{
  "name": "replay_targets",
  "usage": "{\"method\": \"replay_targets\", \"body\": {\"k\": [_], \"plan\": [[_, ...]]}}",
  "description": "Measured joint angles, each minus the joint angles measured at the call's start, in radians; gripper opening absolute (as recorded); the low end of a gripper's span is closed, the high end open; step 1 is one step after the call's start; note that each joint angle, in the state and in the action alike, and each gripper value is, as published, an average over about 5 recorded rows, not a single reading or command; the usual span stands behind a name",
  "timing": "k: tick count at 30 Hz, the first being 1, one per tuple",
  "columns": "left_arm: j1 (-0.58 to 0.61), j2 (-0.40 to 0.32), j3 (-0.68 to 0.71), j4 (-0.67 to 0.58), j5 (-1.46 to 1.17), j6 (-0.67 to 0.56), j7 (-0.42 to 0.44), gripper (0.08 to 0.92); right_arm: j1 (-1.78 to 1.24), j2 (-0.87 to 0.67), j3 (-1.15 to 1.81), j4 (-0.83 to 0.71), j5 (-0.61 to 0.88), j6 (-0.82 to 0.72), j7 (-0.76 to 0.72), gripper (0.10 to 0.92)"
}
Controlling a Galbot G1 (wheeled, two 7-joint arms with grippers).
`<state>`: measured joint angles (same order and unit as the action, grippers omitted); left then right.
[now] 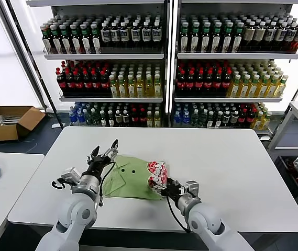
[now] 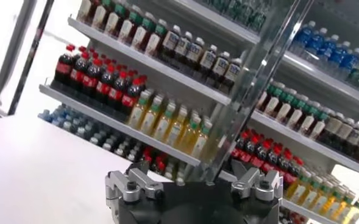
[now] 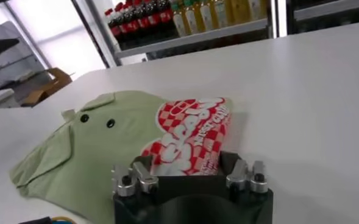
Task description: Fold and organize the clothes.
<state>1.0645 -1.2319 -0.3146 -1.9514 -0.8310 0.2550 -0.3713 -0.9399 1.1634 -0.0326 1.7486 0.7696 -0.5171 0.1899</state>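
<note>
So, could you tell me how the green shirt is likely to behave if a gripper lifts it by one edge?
The green shirt lies creased and partly folded, so it probably droops and unfolds when lifted. It looks thin, likely light. Pushed across the smooth white table, it would probably bunch rather than slide whole.

Light: I see bright, even overhead light on the white table [image 1: 232, 157] | Glare: windows left of the bottle shelves [image 1: 164, 68] are blown out white | Shadows: faint, soft beside the shirt [image 1: 130, 178] | Focus: I get soft wrist views, slightly blurred bottles.
</note>
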Motion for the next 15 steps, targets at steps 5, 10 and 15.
{"method": "replay_targets", "body": {"k": [5, 10, 15], "plan": [[-0.002, -0.009, -0.012, 0.004, 0.01, -0.001, 0.003, 0.823, 0.031, -0.007, -0.032, -0.012, -0.006, -0.02, 0.011, 0.498], [-0.007, -0.012, -0.019, 0.005, 0.018, -0.002, 0.006, 0.823, 0.034, -0.039, -0.033, 0.003, -0.032, -0.024, -0.006, 0.36], [-0.002, -0.003, -0.037, 0.01, 0.025, -0.004, 0.015, 0.823, 0.005, -0.112, 0.017, 0.036, -0.067, -0.007, -0.053, 0.213]]}}
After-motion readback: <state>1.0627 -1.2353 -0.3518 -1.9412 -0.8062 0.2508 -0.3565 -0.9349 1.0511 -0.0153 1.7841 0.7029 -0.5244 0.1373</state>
